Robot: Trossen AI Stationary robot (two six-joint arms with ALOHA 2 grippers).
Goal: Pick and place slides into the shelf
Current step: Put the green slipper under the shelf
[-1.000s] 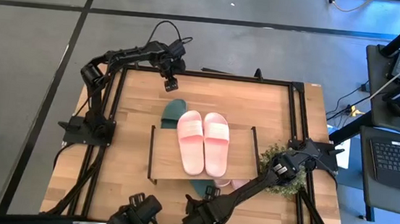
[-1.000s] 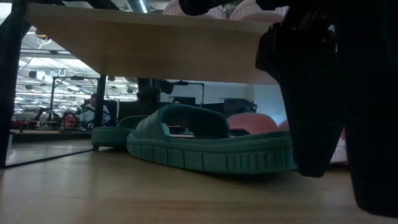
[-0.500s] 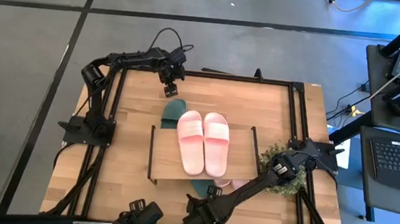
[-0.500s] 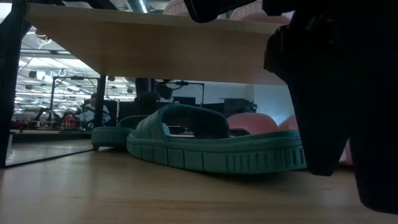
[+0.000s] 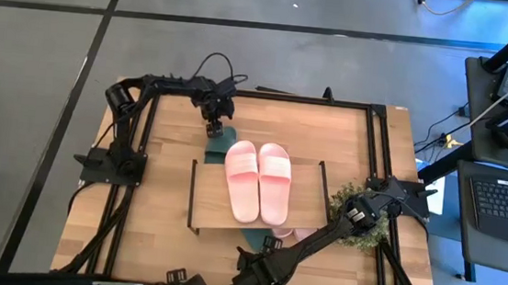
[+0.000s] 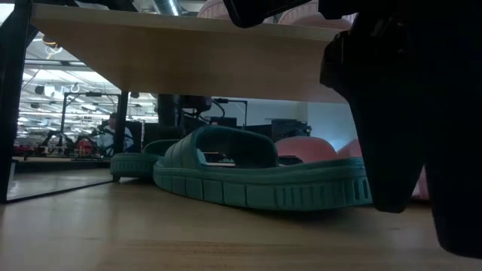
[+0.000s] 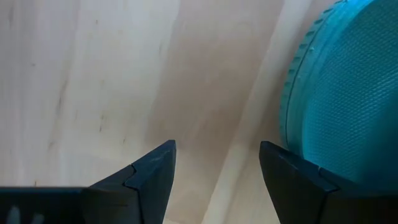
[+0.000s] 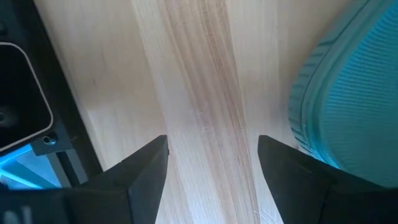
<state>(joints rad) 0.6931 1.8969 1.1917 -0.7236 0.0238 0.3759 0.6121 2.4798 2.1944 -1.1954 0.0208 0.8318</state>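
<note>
In the high view, the shelf stands in the middle of the wooden table. A pair of light pink slides lies side by side on its top board. One dark green slide sticks out from under the far edge of the shelf, and another dark green slide shows at the near edge. Beside that one, bits of two more pink slides look out from under the board. The left gripper is at the far side of the table, just over the end of the far green slide. The right gripper is low at the near side, close to the near green slide. A green wreath-like plant lies at the right side of the table.

In the low view, the near green slide lies flat on the table under the shelf board, with the other green slide behind it and two pink slides further back. A large dark arm part fills the right side.

In the left wrist view, the fingers stand apart and hold nothing; the rim of the green slide is just beside one of them.

In the right wrist view, the fingers are also apart and empty, over bare table, with the green slide beside them.
</note>
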